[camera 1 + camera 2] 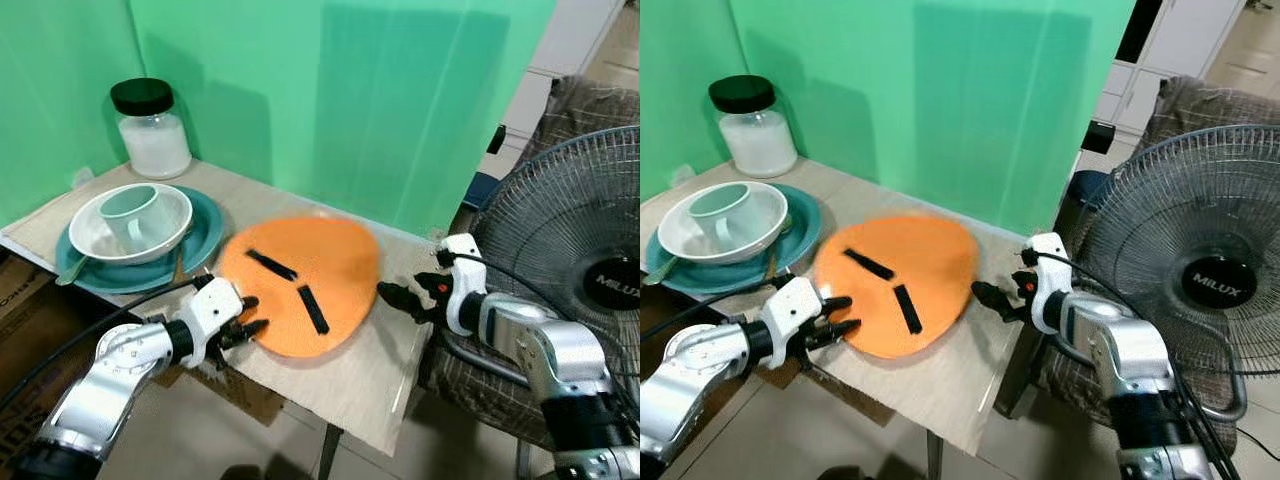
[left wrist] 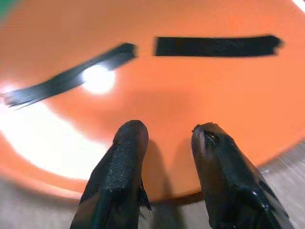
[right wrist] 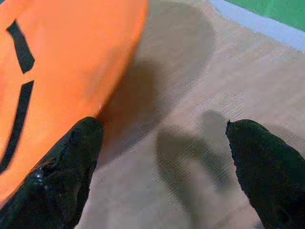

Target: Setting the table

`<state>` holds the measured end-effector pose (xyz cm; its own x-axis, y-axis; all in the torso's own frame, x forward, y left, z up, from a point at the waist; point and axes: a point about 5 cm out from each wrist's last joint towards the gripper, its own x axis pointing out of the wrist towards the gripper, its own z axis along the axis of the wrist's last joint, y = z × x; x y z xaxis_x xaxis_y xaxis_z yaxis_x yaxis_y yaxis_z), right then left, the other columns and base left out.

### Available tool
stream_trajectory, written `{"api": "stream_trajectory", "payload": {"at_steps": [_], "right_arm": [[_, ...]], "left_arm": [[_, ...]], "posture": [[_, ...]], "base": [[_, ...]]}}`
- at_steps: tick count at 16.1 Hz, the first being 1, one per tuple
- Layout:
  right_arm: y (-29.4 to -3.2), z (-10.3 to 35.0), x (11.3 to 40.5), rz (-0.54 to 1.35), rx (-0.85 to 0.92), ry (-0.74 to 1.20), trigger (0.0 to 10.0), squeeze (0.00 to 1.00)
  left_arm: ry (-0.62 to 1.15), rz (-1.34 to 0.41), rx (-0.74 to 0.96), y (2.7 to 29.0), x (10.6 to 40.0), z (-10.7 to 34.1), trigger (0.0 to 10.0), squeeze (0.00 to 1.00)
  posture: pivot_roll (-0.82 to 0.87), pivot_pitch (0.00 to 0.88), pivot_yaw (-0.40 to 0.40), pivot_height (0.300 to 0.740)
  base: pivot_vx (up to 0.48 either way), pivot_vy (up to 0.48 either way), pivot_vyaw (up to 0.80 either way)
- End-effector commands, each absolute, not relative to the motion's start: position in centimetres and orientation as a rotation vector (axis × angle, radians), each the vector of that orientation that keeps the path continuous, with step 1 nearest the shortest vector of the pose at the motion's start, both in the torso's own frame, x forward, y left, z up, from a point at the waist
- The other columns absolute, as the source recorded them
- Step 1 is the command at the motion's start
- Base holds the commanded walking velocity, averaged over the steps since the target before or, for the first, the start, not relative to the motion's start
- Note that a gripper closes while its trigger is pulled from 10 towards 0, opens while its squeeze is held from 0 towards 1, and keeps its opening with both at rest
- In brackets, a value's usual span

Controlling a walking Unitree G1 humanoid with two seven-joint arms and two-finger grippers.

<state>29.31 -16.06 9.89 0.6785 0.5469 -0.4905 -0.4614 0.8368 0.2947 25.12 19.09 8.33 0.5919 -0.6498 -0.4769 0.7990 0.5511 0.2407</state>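
An orange plate (image 1: pixel 340 260) with two black strips (image 1: pixel 312 308) lies flat on the light wooden table (image 1: pixel 360 385). My left gripper (image 1: pixel 255 313) is at the plate's near-left edge, open, with both fingertips (image 2: pixel 131 138) resting just over the orange rim. My right gripper (image 1: pixel 393 297) sits at the plate's right edge, open wide, one finger (image 3: pixel 78 152) close to the rim and the other over bare table. At the table's left a teal plate (image 1: pixel 205 235) holds a white bowl (image 1: pixel 90 238) with a pale green cup (image 1: pixel 135 215) in it.
A spoon handle (image 1: pixel 72 272) sticks out from under the bowl. A jar (image 1: pixel 150 130) with a black lid stands at the back left against the green backdrop. A large fan (image 1: pixel 580 250) and a draped chair crowd the right side, close to my right arm.
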Motion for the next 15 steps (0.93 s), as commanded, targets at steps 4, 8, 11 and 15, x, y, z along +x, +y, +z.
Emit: {"api": "stream_trajectory", "payload": {"at_steps": [4,8,11,15], "right_arm": [[-14.5,10.2,30.2,0.662,0.312,0.586,10.0,0.0],[-12.8,9.3,31.6,0.707,0.318,0.565,10.0,0.0],[-12.1,8.8,32.0,0.714,0.352,0.559,10.0,0.0],[-11.2,8.9,32.1,0.776,0.537,0.514,2.0,0.0]], "left_arm": [[0.433,-0.909,0.461,19.4,24.3,7.1,10.0,0.0],[0.435,-0.913,0.467,19.7,24.3,7.2,10.0,0.0],[0.431,-0.909,0.469,19.7,24.4,7.3,10.0,0.0],[0.42,-0.909,0.469,19.5,24.6,7.4,10.0,0.0]], "posture": [[0.2,0.0,-0.069,0.74],[0.2,0.0,-0.069,0.74],[0.21,0.0,-0.074,0.74],[0.21,0.0,-0.075,0.74]], "base": [[0.0,0.0,0.0],[0.0,0.0,0.0],[0.0,0.0,0.0],[0.0,0.0,0.0]]}}
